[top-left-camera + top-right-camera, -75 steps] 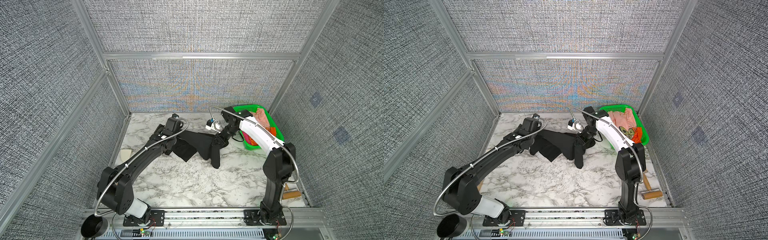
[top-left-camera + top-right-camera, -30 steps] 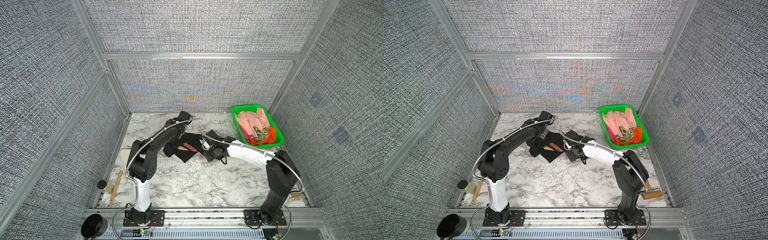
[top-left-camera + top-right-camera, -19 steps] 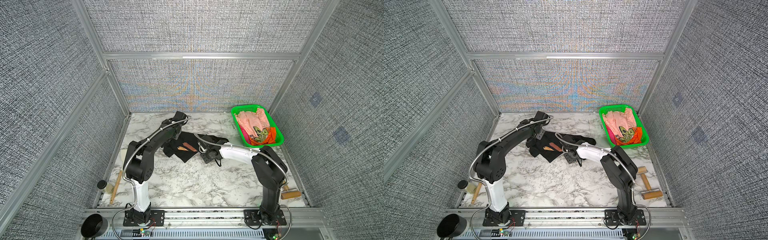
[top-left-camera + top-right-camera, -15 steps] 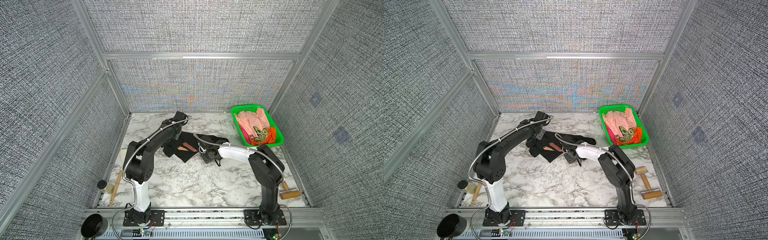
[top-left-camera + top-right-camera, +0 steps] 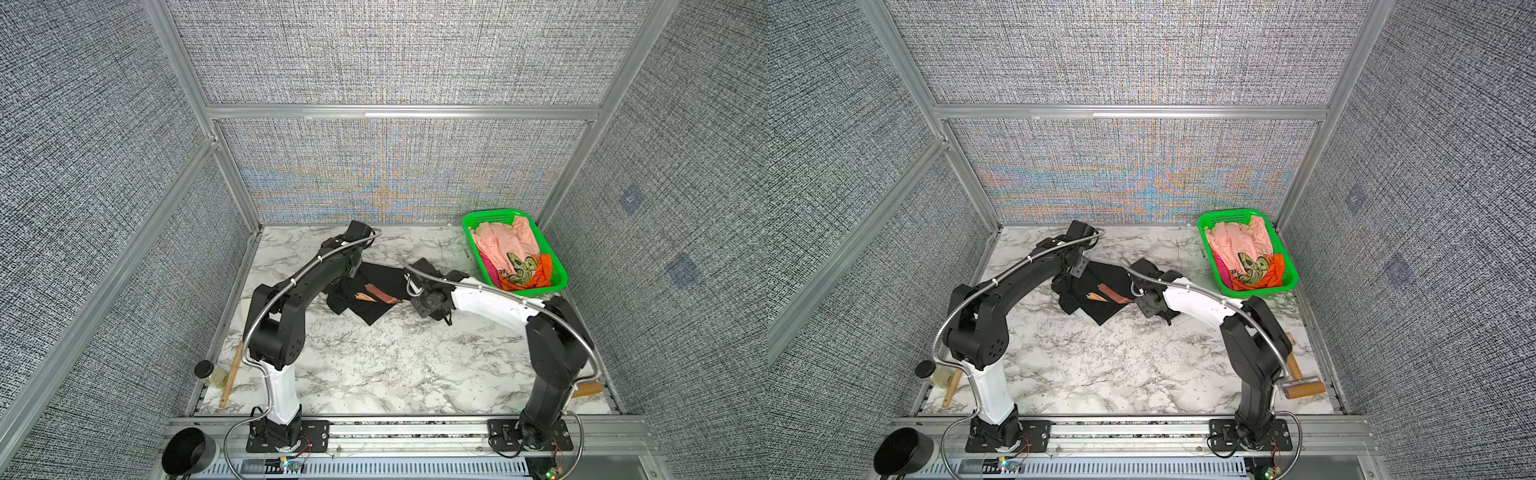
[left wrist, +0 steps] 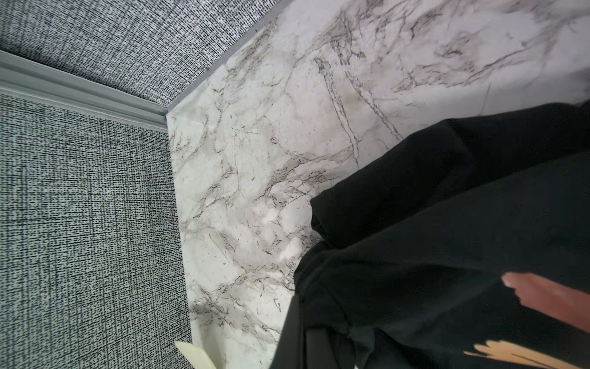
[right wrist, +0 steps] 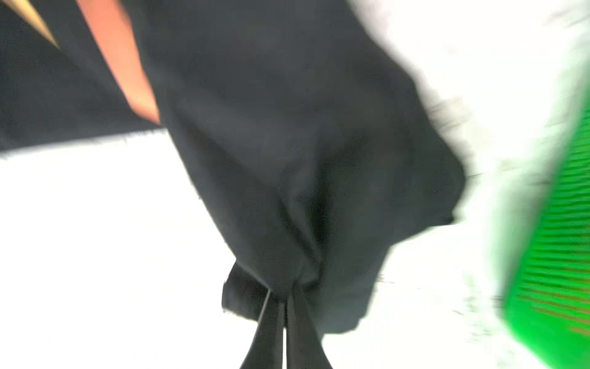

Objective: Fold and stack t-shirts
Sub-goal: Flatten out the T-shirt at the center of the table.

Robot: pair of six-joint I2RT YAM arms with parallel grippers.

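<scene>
- Black t-shirt (image 5: 376,291), printed with tan and brown brush strokes, lies crumpled on the marble table (image 5: 374,365). It sits toward the far middle, between the ends of the two arms in both top views.
- Right gripper (image 7: 283,298) is clenched on a bunched fold of the black cloth. In the blurred right wrist view its two dark fingers (image 7: 268,332) meet, with the fabric gathered to a pinch at their tips and the rest of the shirt fanning away from them.
- Left gripper (image 5: 351,271) sits at the shirt's opposite edge, on the side toward the far left corner. Its jaws are closed, but the fingers hardly stand out from the black cloth in the left wrist view, so I cannot tell whether any cloth lies between them.
- Green basket (image 5: 490,218) stands in the far right corner, apart from the black shirt. It holds a peach-pink tee (image 5: 507,241), an orange tee (image 5: 538,277) and a strip of a magenta tee (image 5: 490,270), all unfolded.
</scene>
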